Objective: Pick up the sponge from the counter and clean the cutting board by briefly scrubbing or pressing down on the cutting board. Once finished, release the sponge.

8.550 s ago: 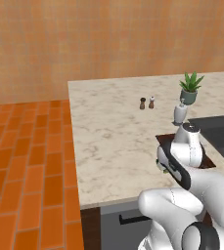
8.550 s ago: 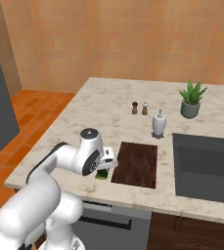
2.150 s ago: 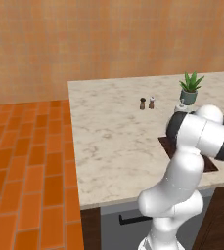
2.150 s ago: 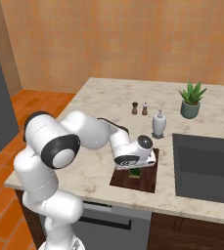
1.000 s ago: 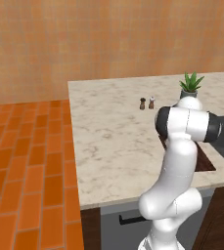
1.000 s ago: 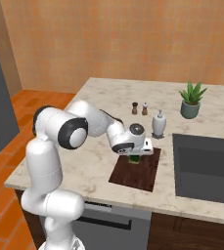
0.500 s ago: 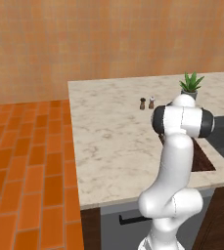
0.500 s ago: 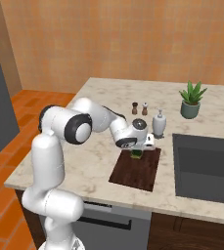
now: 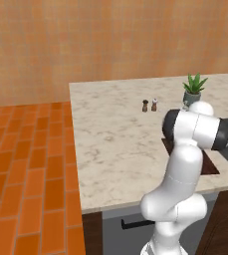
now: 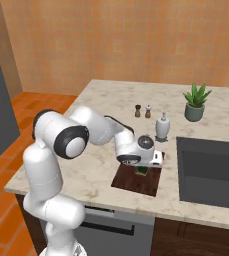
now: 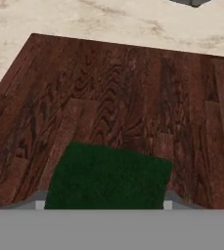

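While clamped by the gripper [image 10: 143, 169], the sponge [image 11: 108, 177] (unlabelled) overlies the cutting board [image 11: 128, 93].

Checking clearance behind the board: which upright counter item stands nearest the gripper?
The white soap dispenser bottle, just beyond the gripper; the two small shakers and potted plant stand farther back.

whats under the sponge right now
The dark brown cutting board lies under the sponge, which the hand holds over it. The sponge covers the wood directly below, so contact cannot be seen.
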### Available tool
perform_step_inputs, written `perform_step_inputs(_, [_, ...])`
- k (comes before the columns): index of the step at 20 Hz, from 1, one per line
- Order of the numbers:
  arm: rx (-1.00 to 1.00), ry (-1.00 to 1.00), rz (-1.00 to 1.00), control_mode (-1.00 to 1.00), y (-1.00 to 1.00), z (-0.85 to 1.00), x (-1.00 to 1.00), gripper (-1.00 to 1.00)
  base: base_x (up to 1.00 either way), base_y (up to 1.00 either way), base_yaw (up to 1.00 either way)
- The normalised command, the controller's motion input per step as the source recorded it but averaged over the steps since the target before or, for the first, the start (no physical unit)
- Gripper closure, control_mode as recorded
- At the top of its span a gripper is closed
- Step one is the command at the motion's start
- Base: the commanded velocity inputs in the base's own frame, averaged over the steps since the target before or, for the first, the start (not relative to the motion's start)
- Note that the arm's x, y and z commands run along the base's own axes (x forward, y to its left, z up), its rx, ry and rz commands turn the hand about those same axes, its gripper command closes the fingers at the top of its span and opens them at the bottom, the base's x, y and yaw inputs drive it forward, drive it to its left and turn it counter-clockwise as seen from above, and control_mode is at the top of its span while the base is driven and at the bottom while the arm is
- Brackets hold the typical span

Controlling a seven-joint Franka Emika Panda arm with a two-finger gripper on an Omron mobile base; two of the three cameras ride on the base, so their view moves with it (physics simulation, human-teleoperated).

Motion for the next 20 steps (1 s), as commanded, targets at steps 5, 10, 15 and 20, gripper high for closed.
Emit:
perform_step_inputs(5, [0.0, 0.0, -0.05, -1.0, -0.04, -0.12, -0.48, 1.0, 0.0, 0.0, 0.0])
perform_step_inputs(10, [0.0, 0.0, 0.0, -1.0, -0.15, -0.16, -0.49, 1.0, 0.0, 0.0, 0.0])
perform_step_inputs(15, [0.0, 0.0, 0.0, -1.0, -0.15, -0.23, -0.81, 1.0, 0.0, 0.0, 0.0])
perform_step_inputs(20, [0.0, 0.0, 0.0, -1.0, 0.0, -0.02, 0.22, 1.0, 0.0, 0.0, 0.0])
